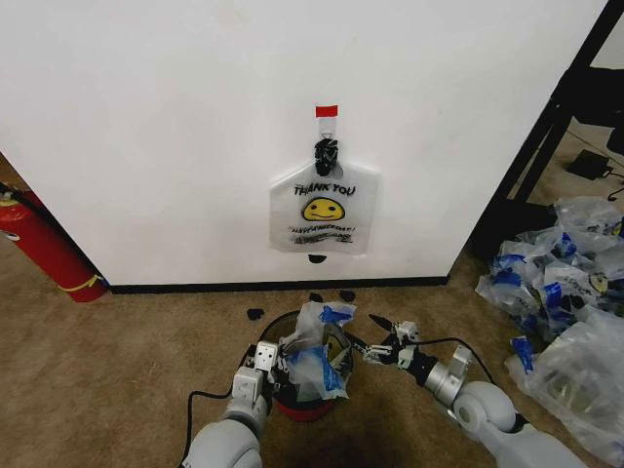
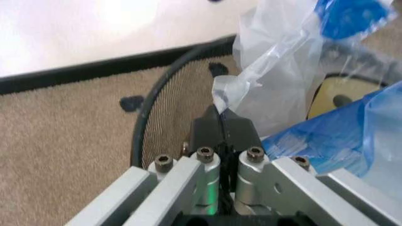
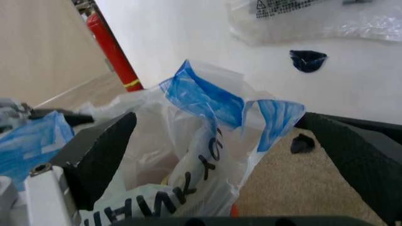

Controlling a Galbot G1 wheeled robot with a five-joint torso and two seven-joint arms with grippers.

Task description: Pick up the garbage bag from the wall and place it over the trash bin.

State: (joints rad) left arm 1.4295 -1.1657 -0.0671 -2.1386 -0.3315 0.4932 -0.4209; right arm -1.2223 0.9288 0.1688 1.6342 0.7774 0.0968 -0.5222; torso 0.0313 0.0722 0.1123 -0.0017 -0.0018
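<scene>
Head view, lower centre of the frame: the garbage bag sits bunched in and over the trash bin, its long axis roughly upright, with the crumpled handle ends pointing up toward the wall. The bag is thin, see-through white plastic with blue patches near its upper edges; in the right wrist view black lettering and a trace of yellow show through its folds.

The left gripper is at the bag's left side, just beside the bin rim. In the left wrist view its dark fingers are pressed together, pinching a thin twisted strip of the bag; the round mesh rim of the bin curves beneath them.

The right gripper is at the bag's right side. In the right wrist view its 2 dark fingers stand spread wide, with the bag's blue-patched upper edge between them; whether they touch the plastic cannot be told.

Upper half of the frame: the wall with a black baseboard carries a red tape mark and, hung below it, a second bag with a yellow smiley and "THANK YOU" print.

Left edge: a red fire extinguisher. Right edge: a heap of clear bags with blue patches on the carpet
</scene>
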